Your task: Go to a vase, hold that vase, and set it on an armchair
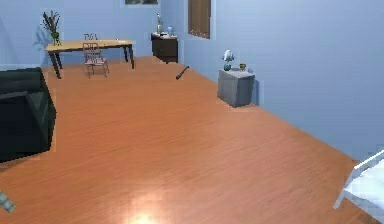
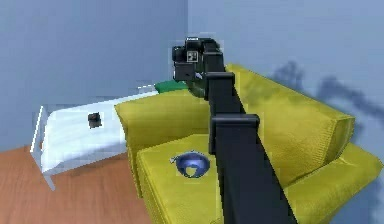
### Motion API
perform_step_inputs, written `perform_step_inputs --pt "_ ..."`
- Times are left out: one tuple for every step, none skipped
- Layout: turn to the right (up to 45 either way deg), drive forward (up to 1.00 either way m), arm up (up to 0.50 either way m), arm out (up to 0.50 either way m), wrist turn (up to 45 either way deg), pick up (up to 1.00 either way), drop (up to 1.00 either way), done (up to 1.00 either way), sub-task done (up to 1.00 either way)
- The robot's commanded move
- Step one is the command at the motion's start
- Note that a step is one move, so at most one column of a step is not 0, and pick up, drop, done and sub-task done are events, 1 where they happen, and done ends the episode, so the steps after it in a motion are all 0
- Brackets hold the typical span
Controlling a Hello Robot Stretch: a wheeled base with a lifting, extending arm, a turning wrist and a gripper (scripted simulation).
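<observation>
The arm was logged as a dark bar run from 6 toward 12 o'clock in the arm side view, the gripper at its far end against a yellow couch; finger state and any load could not be told. A blue rounded thing was noted on the couch seat at the arm's 9 o'clock, long axis undetermined.

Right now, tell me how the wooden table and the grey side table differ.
The wooden table is long, its light top on thin dark legs; the grey side table is a small box. The wooden table stands at the far wall, the grey side table nearer, at the forward view's right. Both hold things: the wooden table a dark plant, the grey side table small ones.
</observation>
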Motion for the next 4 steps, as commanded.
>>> perform_step_inputs --pt "0.0 0.0 -0.26 0.0 0.0 0.0 0.0 0.0 0.0" --pt "0.0 0.0 -0.32 0.0 0.0 0.0 0.0 0.0 0.0" --pt "0.0 0.0 0.0 0.0 0.0 0.0 1.0 0.0 0.0" --pt "0.0 0.0 0.1 0.0 0.0 0.0 0.0 0.0 0.0"
